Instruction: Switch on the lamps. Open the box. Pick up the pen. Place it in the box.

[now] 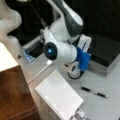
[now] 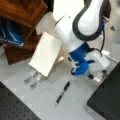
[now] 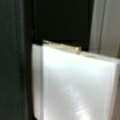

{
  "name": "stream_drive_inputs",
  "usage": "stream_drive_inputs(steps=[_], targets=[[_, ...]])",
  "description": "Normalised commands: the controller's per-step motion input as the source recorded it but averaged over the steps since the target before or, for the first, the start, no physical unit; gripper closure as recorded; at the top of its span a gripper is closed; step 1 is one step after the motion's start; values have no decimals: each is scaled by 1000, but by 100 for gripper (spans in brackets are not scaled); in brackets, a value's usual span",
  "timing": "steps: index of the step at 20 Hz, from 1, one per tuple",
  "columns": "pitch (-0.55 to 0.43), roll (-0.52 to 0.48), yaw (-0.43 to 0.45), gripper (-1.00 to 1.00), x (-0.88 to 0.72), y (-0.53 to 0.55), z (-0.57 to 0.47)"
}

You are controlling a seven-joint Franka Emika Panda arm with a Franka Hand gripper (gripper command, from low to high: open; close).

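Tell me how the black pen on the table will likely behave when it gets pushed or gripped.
The pen is thin and straight, so it is probably stiff and light. It lies flat on the smooth grey table, so a sideways nudge may roll it. Its narrow body likely leaves little margin for the gripper, which is beside the box.

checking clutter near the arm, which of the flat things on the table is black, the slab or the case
The box, the wide closed case with the black lid at a front view's right. The flat slab nearer the pen is white. The gripper sits low beside the box.
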Motion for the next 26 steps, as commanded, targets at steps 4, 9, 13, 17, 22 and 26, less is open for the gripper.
stream_drive_inputs(steps=[4, 9, 13, 17, 22, 26], targets=[[-112, 162, -91, -100, -141, 30, -134], [-116, 156, -92, 100, -184, -5, -132], [-87, 149, -111, 100, -198, -9, -106], [-81, 136, -115, 100, -196, -3, -90], [-84, 138, -124, 100, -182, 31, -70], [-81, 134, -138, 100, -158, 57, -63]])
